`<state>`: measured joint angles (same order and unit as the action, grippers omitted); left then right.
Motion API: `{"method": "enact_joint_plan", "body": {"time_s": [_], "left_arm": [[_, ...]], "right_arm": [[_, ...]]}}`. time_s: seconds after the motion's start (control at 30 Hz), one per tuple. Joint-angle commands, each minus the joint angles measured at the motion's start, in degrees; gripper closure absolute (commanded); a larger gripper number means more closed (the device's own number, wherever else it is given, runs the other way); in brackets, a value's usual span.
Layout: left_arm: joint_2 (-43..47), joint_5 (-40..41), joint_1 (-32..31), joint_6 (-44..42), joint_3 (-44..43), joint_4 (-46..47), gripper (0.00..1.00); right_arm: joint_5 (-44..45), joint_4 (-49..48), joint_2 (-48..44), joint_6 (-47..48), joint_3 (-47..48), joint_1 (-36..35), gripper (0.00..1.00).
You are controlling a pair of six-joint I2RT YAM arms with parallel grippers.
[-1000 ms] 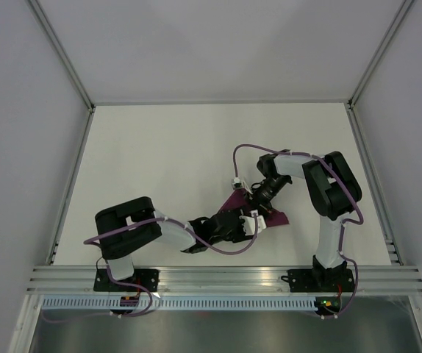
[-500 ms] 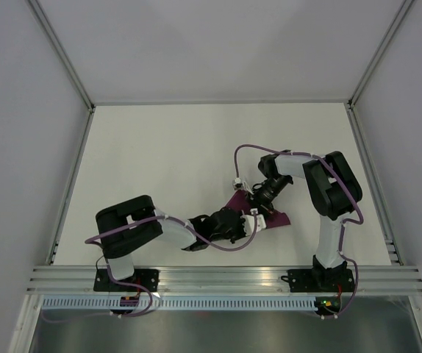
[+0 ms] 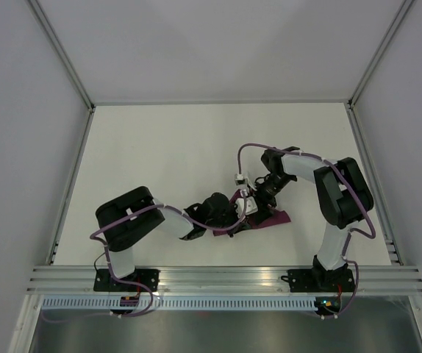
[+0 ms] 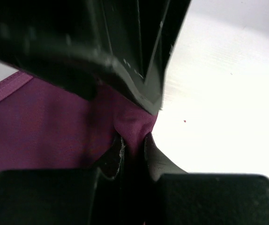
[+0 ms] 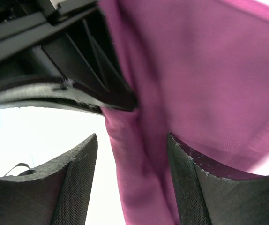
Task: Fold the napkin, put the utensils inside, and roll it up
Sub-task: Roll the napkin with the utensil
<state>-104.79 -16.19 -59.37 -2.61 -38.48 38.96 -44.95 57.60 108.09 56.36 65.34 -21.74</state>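
The white table (image 3: 181, 147) fills the enclosure floor between grey walls. Both arms reach in from its near edge and meet a little right of centre. The left arm (image 3: 134, 220) stretches low and rightward across the near part of the table. The right arm (image 3: 340, 193) rises from its base, bends at the elbow and points back to the left. The napkin (image 3: 273, 218) lies bunched on the table just where the two wrists meet. From above it is mostly hidden under them, with magenta parts showing to the right, at the lower left and at the top. The left gripper (image 4: 133, 141) is nearly closed and pinches a raised fold of the cloth, which puckers upward out of the narrow gap between its black fingers (image 4: 154, 161). The rest of the fabric spreads away to the left of that pinch, with a stitched hem at its edge. The right gripper (image 5: 130, 140) is just beside it with its jaws set wide apart. A hanging strip of the napkin passes down between its textured fingers (image 5: 78, 187), with white table showing on one side of the strip. A thin purple cable (image 3: 251, 147) loops above the right wrist.
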Motion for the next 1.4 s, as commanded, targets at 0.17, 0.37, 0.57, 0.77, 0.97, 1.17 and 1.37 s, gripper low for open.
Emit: {"method": "enact_joint_plan", "body": {"time_s": [0.17,0.37,0.57,0.77,0.97,1.17,1.37], "left_arm": [[-5.2,-8.2,2.9,6.3,0.2,-11.5,0.98],[-6.7,-11.3,5.2,8.4,-1.4,-13.4,0.98],[-8.9,-14.1,7.3,10.1,-3.7,-16.4,0.98],[-11.6,-17.9,9.0,10.8,-7.4,-21.2,0.98],[-14.3,-21.3,10.7,12.2,-9.9,-24.8,0.98],[-15.7,-24.9,13.0,14.1,-10.8,-26.0,0.98],[-17.5,-29.1,14.3,14.8,-13.2,-28.9,0.98]], "right_arm": [[1.6,-4.4,-6.2,-0.1,2.8,5.4,0.32],[-0.1,-6.3,-10.4,-1.0,1.4,10.0,0.32],[-0.3,-16.1,-19.7,-2.0,-8.6,12.0,0.3],[1.1,-23.7,-29.6,-0.5,-19.4,11.1,0.25],[4.9,-32.5,-36.7,-3.1,-27.7,6.0,0.24],[15.1,-42.1,-43.8,-6.3,-36.2,-5.8,0.24],[24.5,-50.6,-47.5,-7.3,-42.0,-14.3,0.26]]}}
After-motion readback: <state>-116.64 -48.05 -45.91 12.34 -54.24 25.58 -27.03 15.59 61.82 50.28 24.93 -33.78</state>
